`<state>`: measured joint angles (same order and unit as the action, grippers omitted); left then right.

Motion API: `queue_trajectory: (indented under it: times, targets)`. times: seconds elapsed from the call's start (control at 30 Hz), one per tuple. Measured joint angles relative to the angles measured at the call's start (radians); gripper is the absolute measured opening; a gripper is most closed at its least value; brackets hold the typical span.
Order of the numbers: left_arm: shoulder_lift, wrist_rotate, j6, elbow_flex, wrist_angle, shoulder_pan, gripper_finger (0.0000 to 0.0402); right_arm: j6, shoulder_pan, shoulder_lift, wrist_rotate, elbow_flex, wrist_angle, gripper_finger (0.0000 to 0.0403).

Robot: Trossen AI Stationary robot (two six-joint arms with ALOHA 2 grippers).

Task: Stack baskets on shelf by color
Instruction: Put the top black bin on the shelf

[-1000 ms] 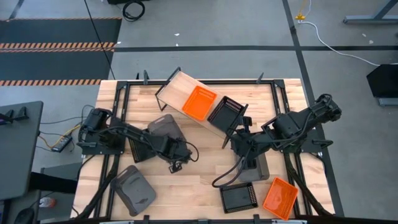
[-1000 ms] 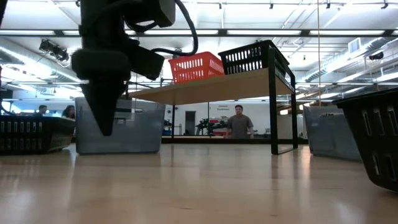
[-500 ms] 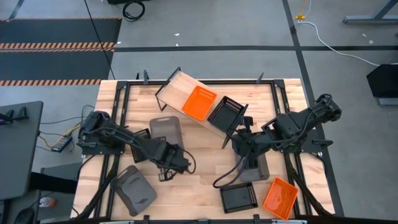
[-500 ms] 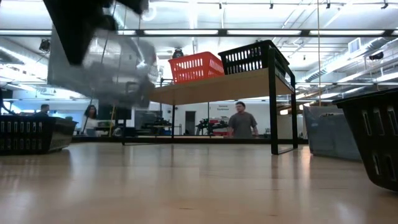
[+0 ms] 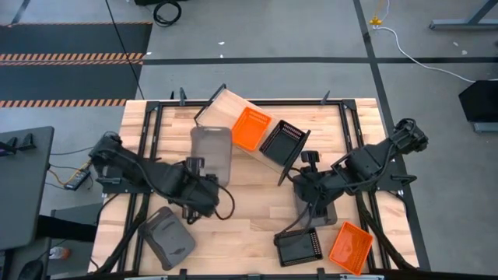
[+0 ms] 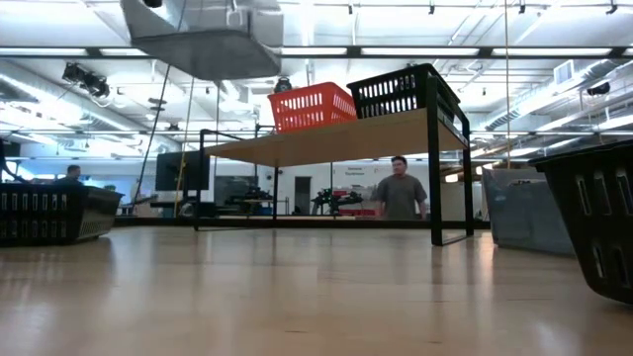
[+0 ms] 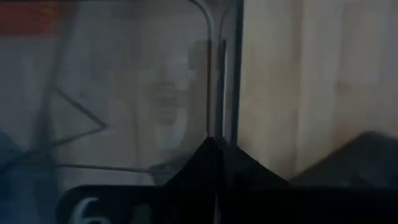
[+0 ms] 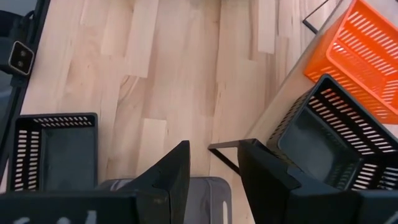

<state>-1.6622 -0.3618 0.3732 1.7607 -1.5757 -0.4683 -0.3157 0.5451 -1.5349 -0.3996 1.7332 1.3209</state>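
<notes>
From above, the left gripper point(image 5: 201, 173) is pinched tight on the near rim of a translucent grey plastic basket point(image 5: 212, 151), held beside the end of the long light-wood shelf point(image 5: 227, 106) with thin black metal end frames. Only the low view reveals height: that grey basket point(image 6: 206, 40) hangs well above the slatted wooden tabletop point(image 6: 297, 297), higher than the shelf board point(image 6: 336, 139). The left wrist view shows just the basket's rim point(image 7: 217, 74) close up, with the dark fingers point(image 7: 214, 174) closed on it.

On the shelf sit a bright orange slotted basket point(image 5: 249, 128) and a black slotted basket point(image 5: 281, 141), just beside each other.

The right gripper point(image 8: 213, 163), fingers apart and holding nothing, hangs over another grey basket point(image 8: 202, 199) that the high view mostly hides under the arm. Nearby on the table lie a second black slotted basket point(image 5: 299, 247), a second orange basket point(image 5: 349, 246) and a grey basket stack point(image 5: 166, 237)
</notes>
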Motion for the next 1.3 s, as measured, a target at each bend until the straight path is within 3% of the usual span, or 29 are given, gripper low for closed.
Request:
queue_trajectory:
  times: [0.33,0.47,0.63,0.83,1.03,1.3]
  targets:
    - [0.146,-0.092,-0.343,-0.001,0.005,0.100,0.0007,-0.004,0.020,0.000,0.000,0.000,0.000,0.0141]
    - [0.185,-0.171,-0.460,-0.001,0.004,0.189,0.0007,-0.004,0.022,0.000,0.000,0.000,-0.001,0.0141]
    - [0.199,-0.172,-0.686,-0.001,0.004,0.328,0.0007,-0.004,0.023,0.000,0.000,0.000,-0.001,0.0141]
    - [0.198,-0.103,-0.912,-0.001,0.004,0.520,0.0007,-0.004,0.023,0.000,0.000,0.000,-0.002,0.0141]
    - [0.196,-0.037,-1.022,-0.001,0.004,0.711,0.0007,0.001,0.023,0.000,0.000,0.000,-0.002,0.0141]
    - [0.176,0.046,-1.194,-0.001,0.034,0.819,0.0006,0.027,0.022,0.000,0.000,0.000,-0.004,0.0141]
